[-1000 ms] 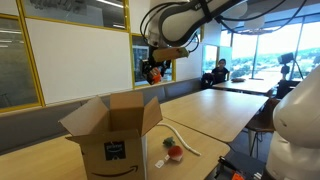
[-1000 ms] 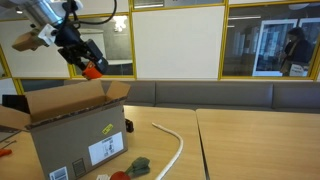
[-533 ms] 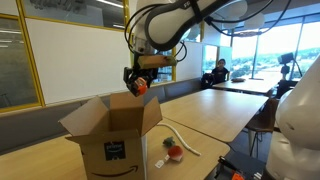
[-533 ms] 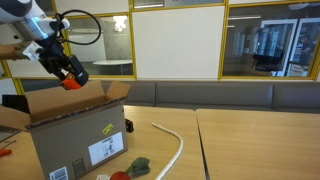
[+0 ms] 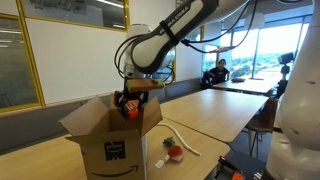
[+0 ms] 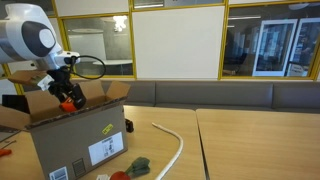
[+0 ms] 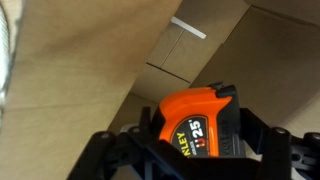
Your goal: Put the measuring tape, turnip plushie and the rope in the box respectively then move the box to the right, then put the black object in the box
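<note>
My gripper (image 5: 128, 106) is shut on the orange-and-black measuring tape (image 7: 198, 123) and holds it in the open top of the brown cardboard box (image 5: 112, 140), between its flaps. The tape also shows in both exterior views (image 5: 128, 110) (image 6: 68, 104), with the gripper (image 6: 66, 98) just over the box (image 6: 75, 140). The wrist view looks down on the box's bare inner walls (image 7: 100, 60). The reddish turnip plushie (image 5: 174, 152) lies on the table beside the box, also seen low in an exterior view (image 6: 122, 175). The white rope (image 5: 180, 138) (image 6: 172, 146) lies curved next to it. The black object shows on the table beside the box.
A dark green soft item (image 6: 138, 166) lies by the plushie. The wooden table (image 5: 215, 110) stretches away from the box. A bench and glass partitions (image 6: 250, 40) run behind. A person (image 5: 218, 70) sits far back.
The arm has swung across and down with the measuring tape, from high beside the box to inside its open top.
</note>
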Controlling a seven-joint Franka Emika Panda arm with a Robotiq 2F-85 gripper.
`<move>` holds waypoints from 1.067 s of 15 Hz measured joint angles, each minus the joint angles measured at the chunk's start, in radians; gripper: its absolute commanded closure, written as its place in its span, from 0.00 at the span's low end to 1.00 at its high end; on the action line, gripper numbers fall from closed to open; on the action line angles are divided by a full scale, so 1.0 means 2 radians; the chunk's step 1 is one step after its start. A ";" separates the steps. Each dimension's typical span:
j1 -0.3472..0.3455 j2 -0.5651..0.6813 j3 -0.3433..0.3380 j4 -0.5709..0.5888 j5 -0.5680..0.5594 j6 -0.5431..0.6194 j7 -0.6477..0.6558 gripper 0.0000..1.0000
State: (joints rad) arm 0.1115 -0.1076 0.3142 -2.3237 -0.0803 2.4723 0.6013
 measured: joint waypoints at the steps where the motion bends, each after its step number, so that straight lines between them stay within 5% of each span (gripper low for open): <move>1: 0.002 0.015 -0.002 0.004 0.004 0.000 0.000 0.03; 8: 0.013 0.071 -0.026 0.039 0.004 0.000 0.000 0.00; 16: 0.022 0.024 -0.039 0.058 -0.017 -0.017 0.010 0.00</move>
State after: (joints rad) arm 0.1563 -0.0589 0.2366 -2.2082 -0.1135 2.4377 0.6221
